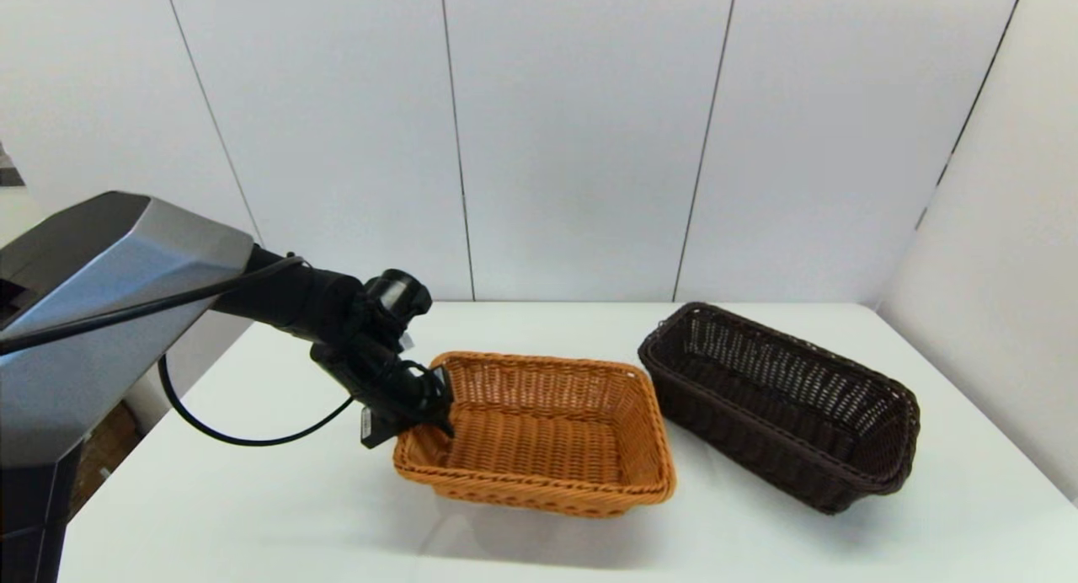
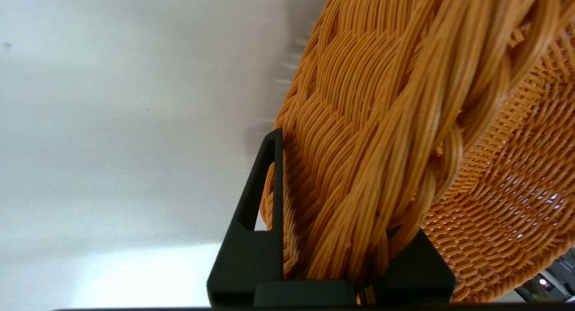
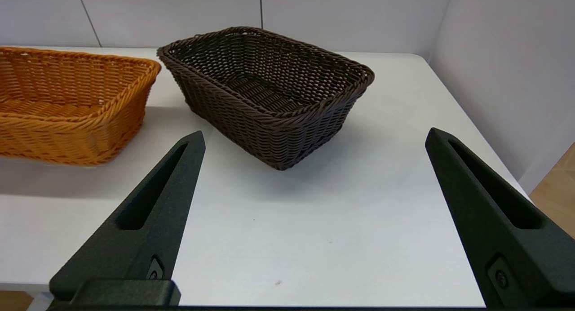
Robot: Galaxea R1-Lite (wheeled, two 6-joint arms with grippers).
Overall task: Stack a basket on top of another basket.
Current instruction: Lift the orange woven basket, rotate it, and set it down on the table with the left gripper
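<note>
The orange-tan basket [image 1: 539, 431] is at the table's middle, with a shadow under its near side, so it seems raised a little. My left gripper [image 1: 434, 406] is shut on the braided rim at its left end. In the left wrist view the rim [image 2: 382, 99] fills the space between the fingers of the left gripper [image 2: 350, 189]. The dark brown basket [image 1: 783, 398] stands on the table to the right, close beside the orange one. In the right wrist view my right gripper [image 3: 314, 133] is open and empty, short of the dark basket [image 3: 269, 86], with the orange-tan basket [image 3: 67, 104] off to one side.
The white table [image 1: 253, 516] ends at white wall panels behind and on the right. The left arm's black cable [image 1: 244, 435] hangs over the table's left part. The right arm is out of the head view.
</note>
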